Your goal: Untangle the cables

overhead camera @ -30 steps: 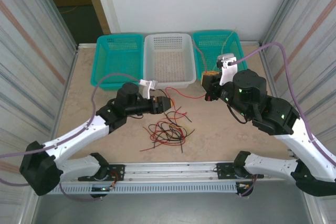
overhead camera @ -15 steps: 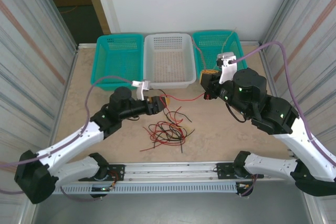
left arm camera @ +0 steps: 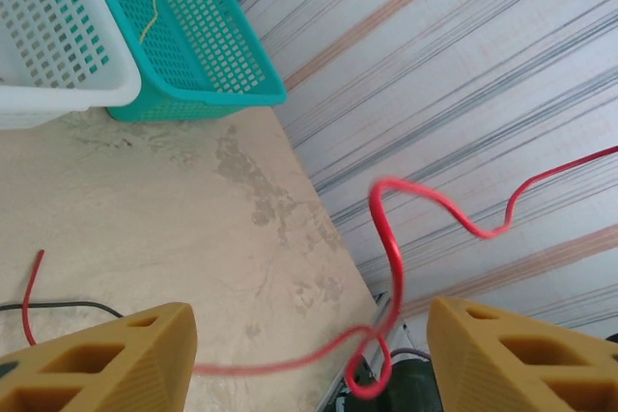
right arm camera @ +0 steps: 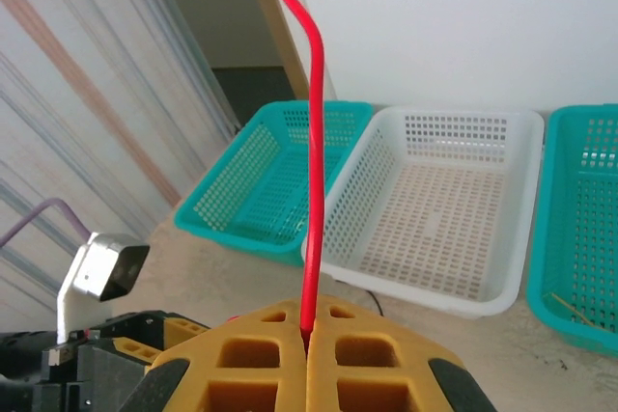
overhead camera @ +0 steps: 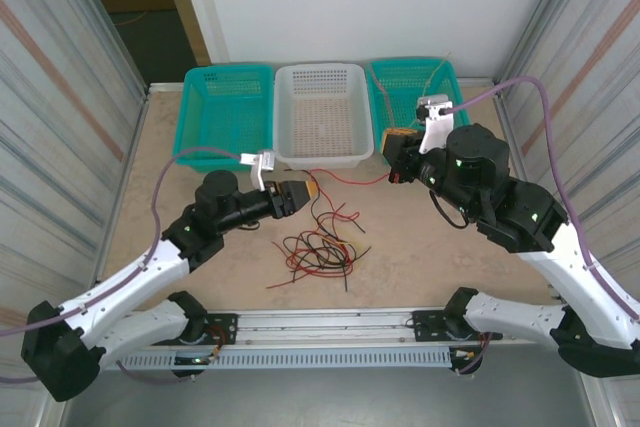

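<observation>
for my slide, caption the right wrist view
Right gripper shut on a red cable, white basket behind.

Along the far edge of the table point(overhead camera: 440, 257) the left basket point(overhead camera: 225, 152), middle basket point(overhead camera: 320, 157) and right basket point(overhead camera: 410, 62) stood side by side. The cables point(overhead camera: 318, 250) lay heaped before the middle basket, with my left gripper point(overhead camera: 300, 192) just behind them and my right gripper point(overhead camera: 393, 162) farther right.

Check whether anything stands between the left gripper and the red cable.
Nothing visible does. The red cable hangs just beyond the fingertips of the open left gripper, and the right gripper pinches it farther along.
</observation>
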`<state>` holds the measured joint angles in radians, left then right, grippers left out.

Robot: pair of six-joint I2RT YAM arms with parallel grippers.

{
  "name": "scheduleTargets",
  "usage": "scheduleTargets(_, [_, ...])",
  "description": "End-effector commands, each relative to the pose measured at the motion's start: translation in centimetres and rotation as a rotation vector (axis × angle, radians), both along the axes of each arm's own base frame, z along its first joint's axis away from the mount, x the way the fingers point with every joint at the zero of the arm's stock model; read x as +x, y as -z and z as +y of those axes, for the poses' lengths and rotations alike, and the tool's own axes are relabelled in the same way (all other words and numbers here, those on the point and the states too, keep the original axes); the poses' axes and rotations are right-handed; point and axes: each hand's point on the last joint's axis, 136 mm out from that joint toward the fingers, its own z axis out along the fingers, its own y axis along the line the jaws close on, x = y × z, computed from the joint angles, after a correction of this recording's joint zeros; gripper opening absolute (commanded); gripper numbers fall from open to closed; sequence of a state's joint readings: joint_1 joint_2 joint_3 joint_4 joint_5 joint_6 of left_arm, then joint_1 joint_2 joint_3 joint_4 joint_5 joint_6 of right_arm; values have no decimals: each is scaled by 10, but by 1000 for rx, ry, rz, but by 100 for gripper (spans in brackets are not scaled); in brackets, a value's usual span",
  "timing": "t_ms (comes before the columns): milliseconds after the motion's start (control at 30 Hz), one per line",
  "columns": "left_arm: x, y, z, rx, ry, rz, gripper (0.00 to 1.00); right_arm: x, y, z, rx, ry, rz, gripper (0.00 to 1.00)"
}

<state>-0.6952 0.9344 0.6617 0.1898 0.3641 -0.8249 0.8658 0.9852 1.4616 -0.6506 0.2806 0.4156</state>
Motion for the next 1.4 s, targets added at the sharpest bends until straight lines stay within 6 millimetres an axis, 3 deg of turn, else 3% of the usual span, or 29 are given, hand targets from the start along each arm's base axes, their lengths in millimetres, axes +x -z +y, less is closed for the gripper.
scheduleTargets(0, [0, -17, 7, -57, -18, -50, 68, -1, -17, 0, 71, -7, -14, 7])
scheduleTargets(133, [-2, -23, 1, -55, 18, -64, 64, 1, -14, 6, 75, -27, -1, 7])
scheduleTargets(333, [8, -24, -15, -55, 57, -47, 49, 7, -11, 20, 74, -54, 10, 8])
scheduleTargets(433, [10, -21, -20, -51, 71, -39, 36, 9, -12, 21, 79, -55, 11, 8])
scheduleTargets(500, [10, -17, -21, -40, 75, -30, 21, 11, -12, 21, 84, -48, 13, 8])
scheduleTargets(700, [2, -2, -25, 12, 115, -12, 0, 27, -20, 7, 121, 11, 12, 9])
scheduleTargets(1033, [-47, 35, -43, 232, 377, -45, 0, 101, -44, -60, 298, 173, 89, 8])
scheduleTargets(1200, [-71, 37, -50, 249, 509, -90, 0, 129, -42, -66, 359, 159, 152, 7])
scheduleTargets(1367, [-88, 21, -61, 188, 625, -122, 0, 149, -22, -58, 360, 135, 223, 11])
